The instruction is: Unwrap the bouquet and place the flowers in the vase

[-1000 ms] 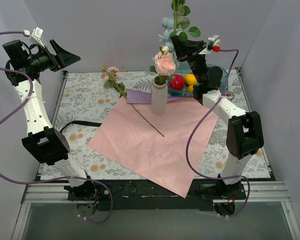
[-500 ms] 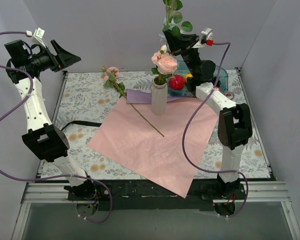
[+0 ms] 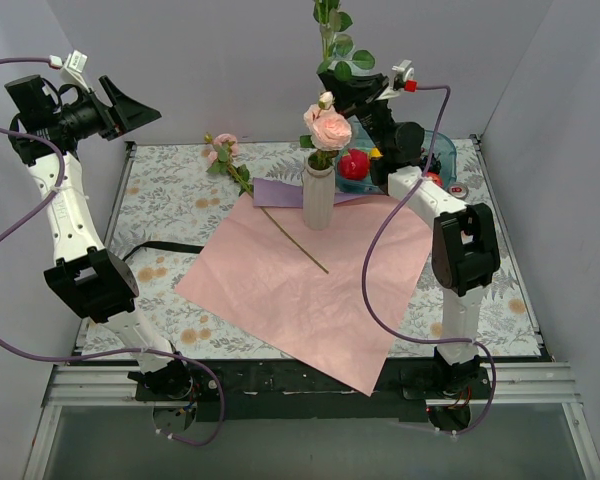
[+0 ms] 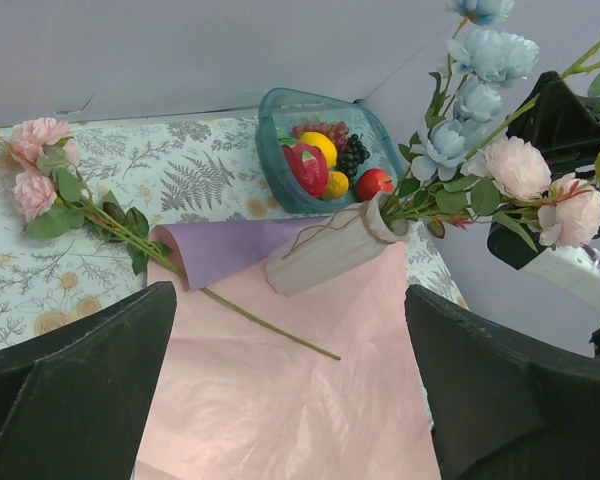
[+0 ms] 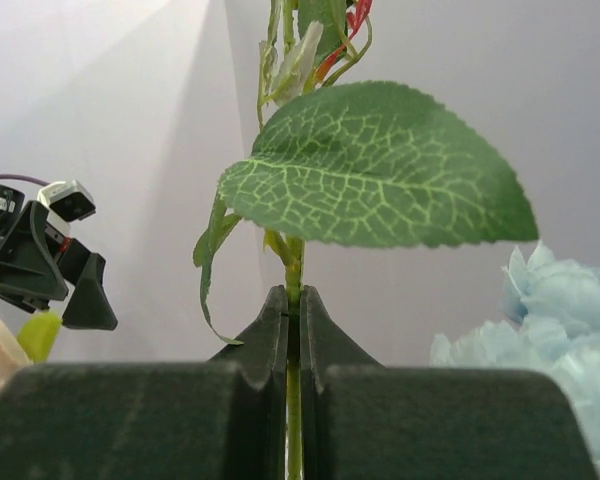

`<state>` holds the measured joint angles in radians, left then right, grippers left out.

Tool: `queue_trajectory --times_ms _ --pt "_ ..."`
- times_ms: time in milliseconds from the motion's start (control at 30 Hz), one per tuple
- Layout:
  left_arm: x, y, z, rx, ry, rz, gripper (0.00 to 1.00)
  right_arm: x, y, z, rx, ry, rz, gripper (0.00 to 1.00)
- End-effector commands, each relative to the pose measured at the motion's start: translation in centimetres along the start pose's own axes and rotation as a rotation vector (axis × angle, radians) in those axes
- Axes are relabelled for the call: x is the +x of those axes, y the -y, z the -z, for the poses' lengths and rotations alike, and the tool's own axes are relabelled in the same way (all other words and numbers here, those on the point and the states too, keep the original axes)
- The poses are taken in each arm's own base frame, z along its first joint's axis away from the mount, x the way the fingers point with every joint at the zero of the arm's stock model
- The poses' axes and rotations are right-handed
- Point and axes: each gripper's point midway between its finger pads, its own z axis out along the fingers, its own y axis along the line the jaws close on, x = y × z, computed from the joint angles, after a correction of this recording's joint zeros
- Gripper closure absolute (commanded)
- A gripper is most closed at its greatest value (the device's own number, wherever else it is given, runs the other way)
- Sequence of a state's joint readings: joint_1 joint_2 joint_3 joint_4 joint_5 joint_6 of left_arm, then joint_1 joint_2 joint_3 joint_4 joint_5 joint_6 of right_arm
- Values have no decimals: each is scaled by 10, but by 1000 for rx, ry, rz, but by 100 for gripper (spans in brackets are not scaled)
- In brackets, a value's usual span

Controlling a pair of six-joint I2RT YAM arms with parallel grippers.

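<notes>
Left gripper (image 3: 138, 110): raised well clear at far left, jaws spread wide, grasping nothing. Rose spray (image 3: 242, 178): small pink fabric blooms on a thin wiry green stem, lying across patterned cloth (image 3: 170, 200) onto wrapping paper (image 3: 300, 290), a flat, lightly creased pink sheet. Vase (image 3: 318, 198): white, ribbed, narrow-necked, upright at the paper's far edge, pink roses and blue flowers already seated. Right gripper (image 5: 294, 305): fingers clenched on a leafy stem (image 3: 332, 40) with broad veined leaves, held upright above and just right of the vase. Handling, as judged: centre the stem's foot over the neck, lower vertically beside the flowers, let go only once seated. Fruit bowl (image 3: 442, 150): teal, translucent, far right.
</notes>
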<state>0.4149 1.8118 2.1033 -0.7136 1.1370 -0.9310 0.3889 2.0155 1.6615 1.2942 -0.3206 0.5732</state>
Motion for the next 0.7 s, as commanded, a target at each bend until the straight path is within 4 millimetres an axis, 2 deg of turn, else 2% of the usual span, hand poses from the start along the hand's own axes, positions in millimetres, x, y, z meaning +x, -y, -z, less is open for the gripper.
queue_trajectory --times_ms 0,267,533,567,600,667 --pt "-8 18 3 27 8 -42 2 -113 -95 23 -325 446 213 99" --pt "-10 27 7 35 16 -61 2 -95 -98 29 -352 378 197 99" --pt "-10 31 8 45 16 -71 2 -102 -104 35 -342 369 194 99" --pt "-10 31 8 47 17 -72 2 -104 -104 36 -335 373 191 96" --pt "-10 33 9 47 17 -74 2 -100 -102 38 -326 363 184 83" --pt "-10 33 9 47 18 -77 2 -106 -103 38 -321 375 183 75"
